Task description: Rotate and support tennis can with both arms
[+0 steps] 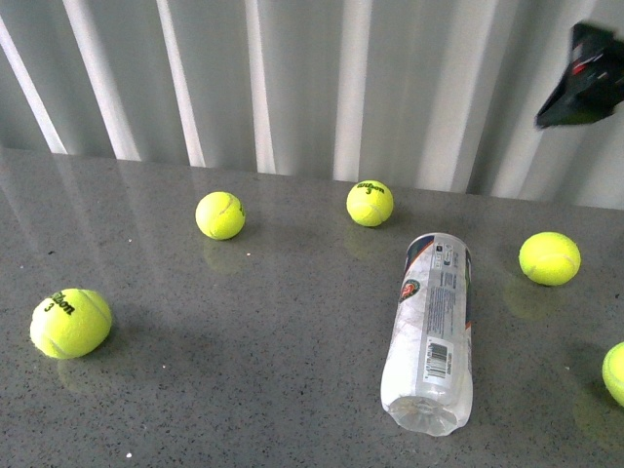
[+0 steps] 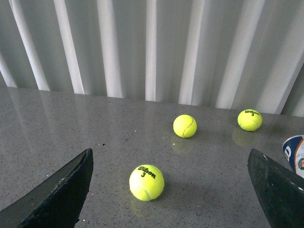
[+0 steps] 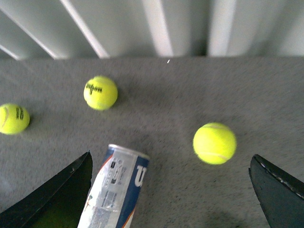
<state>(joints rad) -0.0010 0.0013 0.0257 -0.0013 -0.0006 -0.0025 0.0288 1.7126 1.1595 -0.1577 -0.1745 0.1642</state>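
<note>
The tennis can (image 1: 432, 329) lies on its side on the grey table, right of centre, barcode up, its length running toward and away from me. In the right wrist view the can (image 3: 116, 191) shows its silver rim and white W, close to one finger (image 3: 57, 197). My right gripper (image 3: 171, 199) is open and empty above the table; its arm (image 1: 583, 83) shows at the upper right of the front view. My left gripper (image 2: 171, 194) is open and empty; a corner of the can (image 2: 295, 154) shows near one finger (image 2: 280, 192). The left arm is out of the front view.
Yellow-green tennis balls lie scattered on the table: one at the front left (image 1: 70, 323), two at the back (image 1: 220, 214) (image 1: 370, 203), one to the right of the can (image 1: 549, 257), one at the right edge (image 1: 614, 372). A white ribbed wall (image 1: 292, 78) stands behind the table.
</note>
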